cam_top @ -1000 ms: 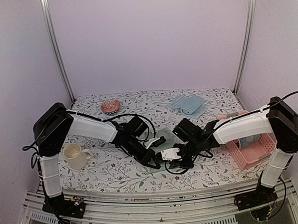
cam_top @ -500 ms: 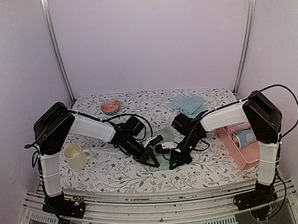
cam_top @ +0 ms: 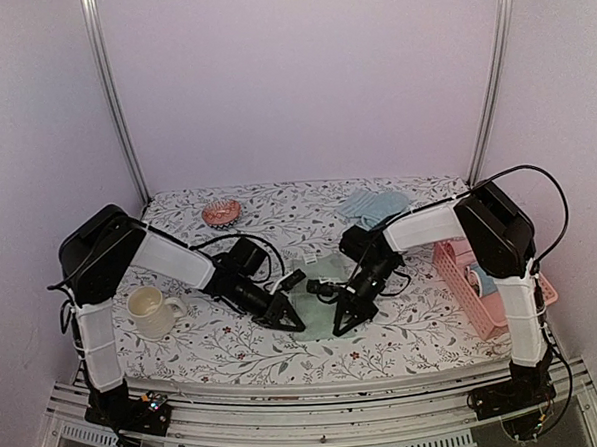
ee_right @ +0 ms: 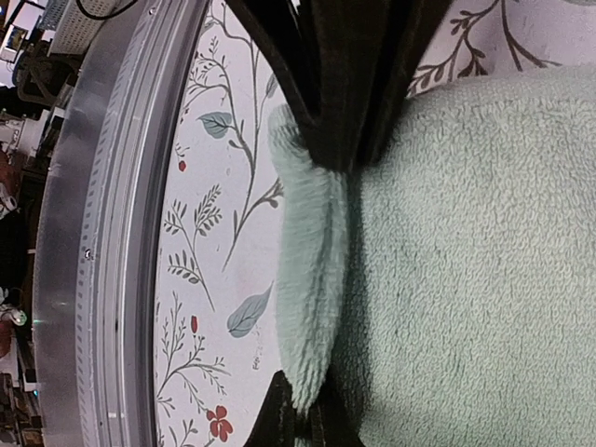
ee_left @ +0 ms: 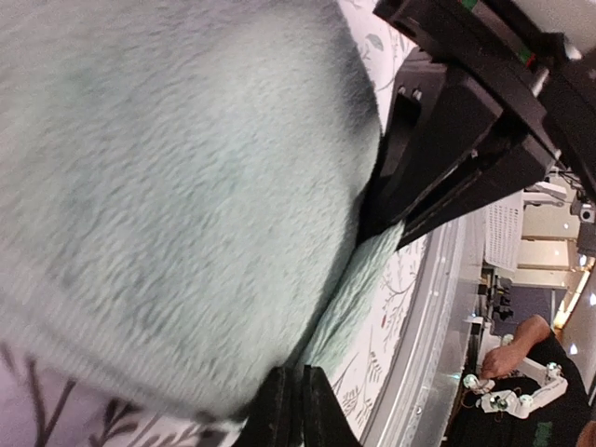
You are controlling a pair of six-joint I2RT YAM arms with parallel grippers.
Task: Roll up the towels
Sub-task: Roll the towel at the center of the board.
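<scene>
The sage green towel (cam_top: pixel 320 285) lies on the flowered table (cam_top: pixel 215 348), its near edge turned over into a fold (ee_right: pixel 312 279). My left gripper (cam_top: pixel 295 324) is shut on the left end of that fold; its fingertips (ee_left: pixel 277 410) stand almost together at the cloth (ee_left: pixel 168 186). My right gripper (cam_top: pixel 341 327) is shut on the other end, with the folded edge pinched between its fingertips (ee_right: pixel 287 414). Each wrist view shows the opposite gripper across the fold. The light blue towel (cam_top: pixel 376 207) lies crumpled at the back right, away from both grippers.
A cream mug (cam_top: pixel 151 311) stands at the left by the left arm. A small pink dish (cam_top: pixel 221 212) sits at the back left. A pink basket (cam_top: pixel 460 280) holding other things stands at the right edge. The table's metal front rail (ee_right: pixel 112 279) runs just beyond the fold.
Both grippers have dropped to the table at the green towel's near edge. The right arm's elbow swung in from the far right. More of the green towel shows between the arms.
</scene>
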